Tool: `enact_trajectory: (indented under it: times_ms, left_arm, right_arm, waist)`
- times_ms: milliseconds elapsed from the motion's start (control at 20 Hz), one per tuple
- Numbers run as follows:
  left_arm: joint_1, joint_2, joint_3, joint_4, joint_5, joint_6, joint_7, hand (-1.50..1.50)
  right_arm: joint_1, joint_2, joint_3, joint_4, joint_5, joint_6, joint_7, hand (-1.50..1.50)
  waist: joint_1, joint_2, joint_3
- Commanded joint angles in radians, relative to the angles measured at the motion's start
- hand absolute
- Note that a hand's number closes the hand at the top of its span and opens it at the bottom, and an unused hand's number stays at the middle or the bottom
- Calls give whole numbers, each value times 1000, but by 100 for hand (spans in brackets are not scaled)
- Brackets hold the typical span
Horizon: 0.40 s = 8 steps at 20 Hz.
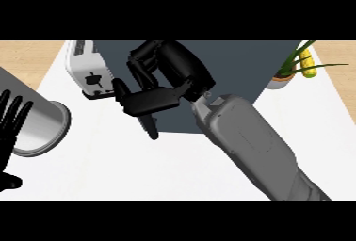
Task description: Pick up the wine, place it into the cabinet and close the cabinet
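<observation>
Hovering right hand [156,89] over cabinet [236,61] front edge, left hand [10,124] resting at left.

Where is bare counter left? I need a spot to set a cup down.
Free: the white counter in front of the dark cabinet, between the grey cylinder and the right forearm. Crowded: around the toaster under the right hand.

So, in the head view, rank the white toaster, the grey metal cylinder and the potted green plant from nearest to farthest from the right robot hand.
From the right robot hand:
1. White toaster, just left of it.
2. Grey metal cylinder, lower left.
3. Potted green plant, far right.
</observation>
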Motion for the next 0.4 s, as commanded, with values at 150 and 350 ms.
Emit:
enact_trajectory:
  times_ms: [150,350]
  left_arm:
    - [-1,-10,4,-22,-7,-11,-11,-150]
    - [-6,6,-3,-34,13,-10,36,-150]
  right_arm:
    - [-7,-82,-102,164,44,-5,-71,150]
    - [7,-106,-108,172,41,27,-87,150]
  waist:
    - [-1,39,8]
    - [-1,40,9]
